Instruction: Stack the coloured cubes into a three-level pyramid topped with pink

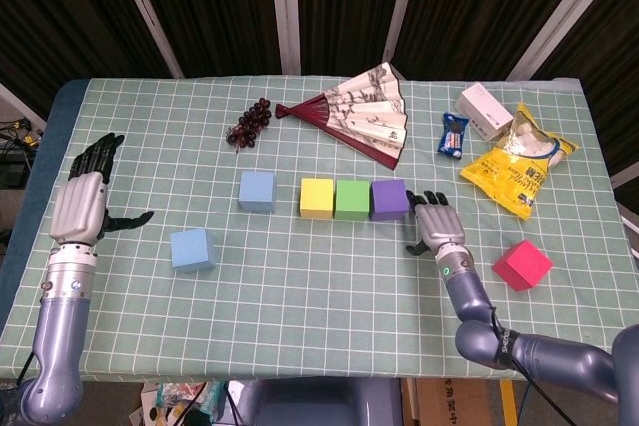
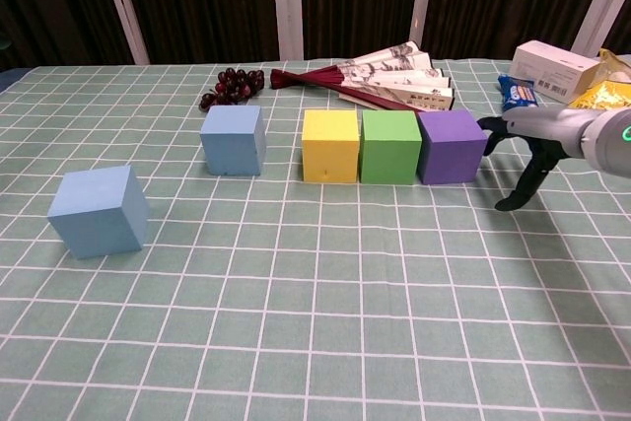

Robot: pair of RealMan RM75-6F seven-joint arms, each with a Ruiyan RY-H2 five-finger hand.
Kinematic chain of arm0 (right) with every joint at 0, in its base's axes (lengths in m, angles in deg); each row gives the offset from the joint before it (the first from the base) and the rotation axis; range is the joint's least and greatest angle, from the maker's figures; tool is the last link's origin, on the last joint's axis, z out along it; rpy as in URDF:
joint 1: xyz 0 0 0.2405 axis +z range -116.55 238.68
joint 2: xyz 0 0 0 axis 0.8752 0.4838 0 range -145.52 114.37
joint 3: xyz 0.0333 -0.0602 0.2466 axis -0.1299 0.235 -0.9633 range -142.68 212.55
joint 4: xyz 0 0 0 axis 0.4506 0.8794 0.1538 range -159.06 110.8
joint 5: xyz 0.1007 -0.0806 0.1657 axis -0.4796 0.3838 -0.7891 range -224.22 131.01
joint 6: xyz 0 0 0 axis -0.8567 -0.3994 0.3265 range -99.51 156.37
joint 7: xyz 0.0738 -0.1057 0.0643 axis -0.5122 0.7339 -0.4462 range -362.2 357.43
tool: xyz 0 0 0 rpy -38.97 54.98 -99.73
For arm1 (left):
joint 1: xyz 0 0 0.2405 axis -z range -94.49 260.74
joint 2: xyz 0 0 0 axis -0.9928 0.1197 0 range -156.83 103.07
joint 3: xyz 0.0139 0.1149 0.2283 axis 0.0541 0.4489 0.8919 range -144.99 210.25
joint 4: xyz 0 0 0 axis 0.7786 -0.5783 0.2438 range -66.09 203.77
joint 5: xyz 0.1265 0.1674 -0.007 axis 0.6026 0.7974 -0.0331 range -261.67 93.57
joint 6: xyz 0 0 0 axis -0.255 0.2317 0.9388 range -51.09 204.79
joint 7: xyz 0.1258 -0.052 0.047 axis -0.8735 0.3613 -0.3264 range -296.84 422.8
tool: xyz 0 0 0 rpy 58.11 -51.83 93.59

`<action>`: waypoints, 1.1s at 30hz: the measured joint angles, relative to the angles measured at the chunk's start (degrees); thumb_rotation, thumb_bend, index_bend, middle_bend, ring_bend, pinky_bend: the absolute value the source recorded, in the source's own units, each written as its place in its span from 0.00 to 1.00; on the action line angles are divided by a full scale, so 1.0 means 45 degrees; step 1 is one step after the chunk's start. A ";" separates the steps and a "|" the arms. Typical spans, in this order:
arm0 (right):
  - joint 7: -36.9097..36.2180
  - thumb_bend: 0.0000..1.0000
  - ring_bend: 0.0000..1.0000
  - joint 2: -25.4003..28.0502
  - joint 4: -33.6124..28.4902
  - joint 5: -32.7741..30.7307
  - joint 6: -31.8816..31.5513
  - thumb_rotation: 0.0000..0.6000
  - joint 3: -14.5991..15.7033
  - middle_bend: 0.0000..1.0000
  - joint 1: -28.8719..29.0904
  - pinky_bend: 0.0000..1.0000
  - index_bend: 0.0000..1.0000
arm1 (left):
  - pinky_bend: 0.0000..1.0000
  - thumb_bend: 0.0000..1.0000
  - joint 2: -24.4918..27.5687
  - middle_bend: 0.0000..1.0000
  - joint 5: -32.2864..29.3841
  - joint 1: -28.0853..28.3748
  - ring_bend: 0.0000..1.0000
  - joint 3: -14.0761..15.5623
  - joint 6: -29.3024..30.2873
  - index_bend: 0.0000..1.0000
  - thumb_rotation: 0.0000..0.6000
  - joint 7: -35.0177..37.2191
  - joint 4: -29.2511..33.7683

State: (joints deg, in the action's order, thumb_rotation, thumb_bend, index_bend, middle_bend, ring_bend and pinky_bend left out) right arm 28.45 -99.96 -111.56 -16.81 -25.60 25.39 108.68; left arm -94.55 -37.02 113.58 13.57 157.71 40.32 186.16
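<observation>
Head view: right hand (image 1: 436,223), fingers apart, sits just beside, perhaps touching, the purple cube (image 1: 388,200); left hand (image 1: 82,205) spread, empty.

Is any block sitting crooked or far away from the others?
Yes. The nearer blue cube sits turned at an angle to the grid, apart from the row. The pink cube is also twisted and lies alone near the table's right edge. The yellow, green and purple cubes line up neatly.

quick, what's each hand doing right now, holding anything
Left hand: open, fingers spread, holding nothing, at the table's left edge.
Right hand: open, holding nothing, fingertips beside the purple cube.
</observation>
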 measured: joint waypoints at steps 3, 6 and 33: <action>-0.0007 0.24 0.02 -0.0039 -0.0026 0.0009 -0.0010 1.00 0.0004 0.20 0.0018 0.00 0.00 | 0.00 0.11 -0.0008 0.00 0.0001 0.0004 0.00 0.0013 0.0002 0.00 1.00 -0.0014 0.0006; -0.0006 0.24 0.02 -0.0080 -0.0060 0.0040 -0.0028 1.00 0.0009 0.20 0.0039 0.00 0.00 | 0.00 0.11 -0.0016 0.00 0.0012 0.0004 0.00 0.0014 0.0023 0.00 1.00 -0.0022 0.0013; 0.0046 0.24 0.02 -0.0209 -0.0419 0.0053 -0.0245 1.00 0.0038 0.20 0.0131 0.00 0.00 | 0.00 0.11 -0.0048 0.00 -0.0016 0.0024 0.00 0.0054 -0.0031 0.00 1.00 -0.0009 0.0013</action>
State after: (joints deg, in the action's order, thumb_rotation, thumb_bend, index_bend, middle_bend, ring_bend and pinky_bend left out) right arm 28.66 -100.90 -113.44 -16.57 -26.70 25.56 109.27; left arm -94.76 -37.09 113.69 13.82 157.58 40.28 186.22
